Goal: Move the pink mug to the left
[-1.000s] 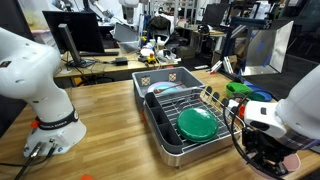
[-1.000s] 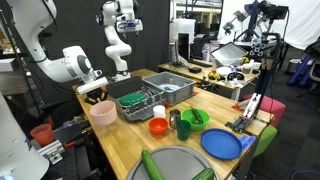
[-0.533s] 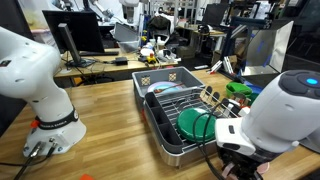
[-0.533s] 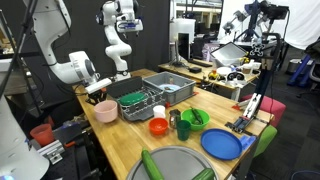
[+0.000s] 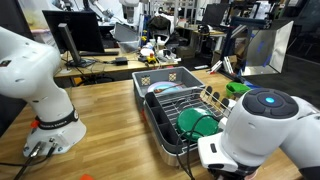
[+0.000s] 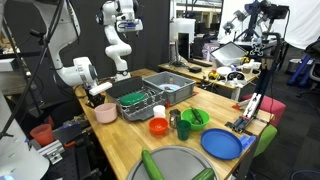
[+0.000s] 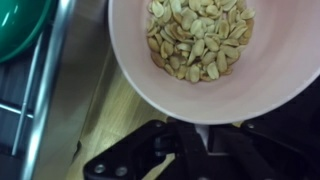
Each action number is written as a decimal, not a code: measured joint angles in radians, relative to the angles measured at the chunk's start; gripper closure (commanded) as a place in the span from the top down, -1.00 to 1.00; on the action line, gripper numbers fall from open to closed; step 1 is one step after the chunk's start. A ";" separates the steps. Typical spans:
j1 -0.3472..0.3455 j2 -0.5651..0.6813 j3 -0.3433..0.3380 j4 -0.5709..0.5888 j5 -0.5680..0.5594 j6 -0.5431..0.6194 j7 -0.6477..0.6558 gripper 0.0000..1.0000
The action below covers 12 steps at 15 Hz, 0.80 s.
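The pink mug [image 6: 105, 113] is a wide, pale pink bowl-like cup at the left edge of the wooden table [image 6: 125, 140], beside the end of the dish rack. My gripper [image 6: 97, 99] comes down on it from above and is shut on its rim. In the wrist view the pink mug [image 7: 200, 50] fills the upper part and holds pale shelled nuts. My gripper [image 7: 200, 125] clamps its near rim. In an exterior view my arm's white body [image 5: 255, 135] hides the mug.
The grey dish rack [image 6: 150, 100] holds a green plate [image 5: 197, 123], also seen in the wrist view [image 7: 20, 25]. A red bowl [image 6: 158, 127], metal cup [image 6: 183, 128], green bowl [image 6: 193, 118] and blue plate [image 6: 222, 144] stand on the table. The table edge is close beside the mug.
My arm has lowered the pink mug beside the end of the dish rack, at nearly the same spot in one exterior view. In the other, the arm has swung leftward and now hides the mug.
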 measured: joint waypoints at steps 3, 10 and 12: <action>-0.002 0.000 0.015 0.006 0.000 -0.011 -0.040 0.00; -0.027 -0.058 0.058 0.002 0.008 0.004 -0.091 0.99; -0.058 -0.083 0.093 -0.028 0.049 0.019 -0.107 1.00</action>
